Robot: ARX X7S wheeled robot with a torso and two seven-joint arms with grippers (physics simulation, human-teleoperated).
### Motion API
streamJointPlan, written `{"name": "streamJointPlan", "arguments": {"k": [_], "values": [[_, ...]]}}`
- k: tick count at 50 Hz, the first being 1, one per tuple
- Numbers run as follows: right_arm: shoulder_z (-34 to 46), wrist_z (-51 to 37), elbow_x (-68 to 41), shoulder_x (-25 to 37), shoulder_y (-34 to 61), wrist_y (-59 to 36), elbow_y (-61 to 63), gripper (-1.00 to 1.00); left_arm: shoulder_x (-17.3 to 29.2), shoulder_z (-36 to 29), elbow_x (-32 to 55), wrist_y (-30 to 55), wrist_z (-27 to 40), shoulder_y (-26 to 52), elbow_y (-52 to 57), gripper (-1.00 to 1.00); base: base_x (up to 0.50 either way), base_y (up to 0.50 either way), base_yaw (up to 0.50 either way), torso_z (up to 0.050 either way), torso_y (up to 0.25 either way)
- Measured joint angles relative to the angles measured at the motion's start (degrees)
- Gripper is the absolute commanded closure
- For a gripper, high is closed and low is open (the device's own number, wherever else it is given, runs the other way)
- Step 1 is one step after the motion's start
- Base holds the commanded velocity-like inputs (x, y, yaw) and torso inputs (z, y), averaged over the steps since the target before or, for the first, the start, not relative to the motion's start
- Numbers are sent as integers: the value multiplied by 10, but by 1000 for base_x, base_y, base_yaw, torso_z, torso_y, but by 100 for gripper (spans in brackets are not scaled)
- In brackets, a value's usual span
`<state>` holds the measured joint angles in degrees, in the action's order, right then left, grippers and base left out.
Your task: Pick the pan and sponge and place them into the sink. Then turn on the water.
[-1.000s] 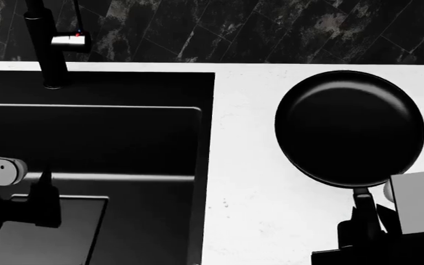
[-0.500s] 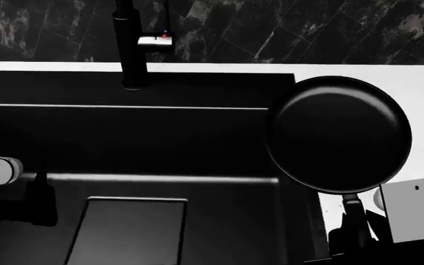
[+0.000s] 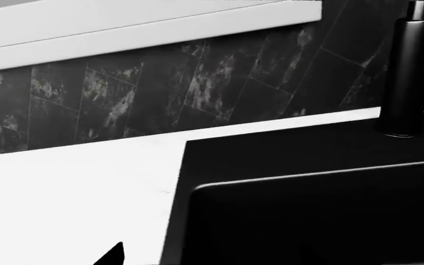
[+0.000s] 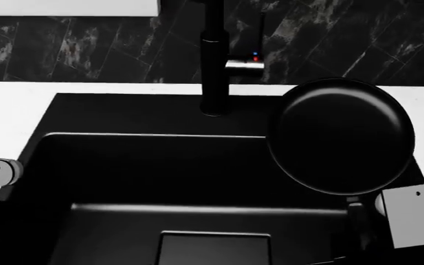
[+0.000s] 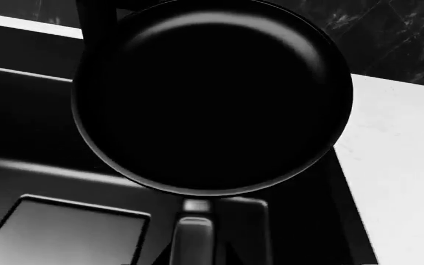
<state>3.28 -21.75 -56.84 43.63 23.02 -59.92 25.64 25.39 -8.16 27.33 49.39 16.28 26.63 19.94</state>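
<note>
Three cameras on one sink

The head view looks steeply down over the sink (image 4: 153, 182), faucet (image 4: 214, 66) at 12 o'clock, pan (image 4: 342, 135) at 2 o'clock. The right wrist view sits close behind the pan (image 5: 212, 94), facing the backsplash. The left wrist view looks low across the counter (image 3: 64, 193); it shares faucet (image 3: 411, 72) and sink (image 3: 315, 210).

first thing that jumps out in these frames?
The pan, round and glossy black, hangs over the right side of the sink, overlapping its right rim, with its handle running back toward the right arm. Next is the tall black faucet rising from the sink's back edge, against the dark marbled tiles. The white counter flanks the basin on both sides; no sponge is in view.
</note>
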Motion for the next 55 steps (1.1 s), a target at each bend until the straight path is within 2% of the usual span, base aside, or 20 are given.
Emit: {"name": "streamJointPlan", "arguments": {"k": [12, 19, 29, 39, 55], "values": [[13, 16, -1, 1, 1, 6, -2, 100, 1, -1, 0, -1, 1, 1, -1, -100, 138, 173, 0, 1, 3], [47, 63, 24, 15, 15, 19, -9, 100, 0, -4, 1, 0, 2, 2, 2, -100, 0, 0, 0, 0, 1], [152, 223, 106, 29, 75, 89, -54, 100, 2, -4, 5, 6, 4, 4, 8, -100, 0, 0, 0, 1, 2], [246, 376, 168, 15, 124, 163, -123, 100, 3, -2, 6, 5, 6, 0, 10, -100, 0, 0, 0, 0, 1], [348, 535, 250, -30, 163, 252, -253, 100, 6, 0, 8, 3, 8, -4, 8, -100, 0, 0, 0, 1, 1]]}}
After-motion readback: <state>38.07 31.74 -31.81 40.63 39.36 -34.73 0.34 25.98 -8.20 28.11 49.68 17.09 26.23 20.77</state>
